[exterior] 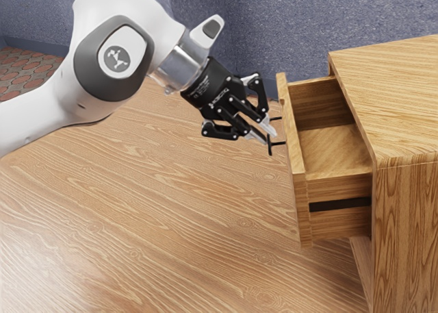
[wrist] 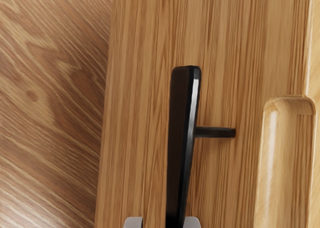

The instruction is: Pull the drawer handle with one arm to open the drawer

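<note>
Handle (exterior: pixel 276 144) right at hand (exterior: pixel 267 132)

Two camera views of one wooden cabinet (exterior: pixel 397 87).
The exterior view stands off to the side of the arm (exterior: pixel 102 59), raised, looking down across the wooden surface (exterior: pixel 137 224) toward the cabinet at its right. The wrist view rides the arm's end, facing the drawer front (wrist: pixel 140 88) from very close. Both views share that front and its black handle (wrist: pixel 181 138).
</note>
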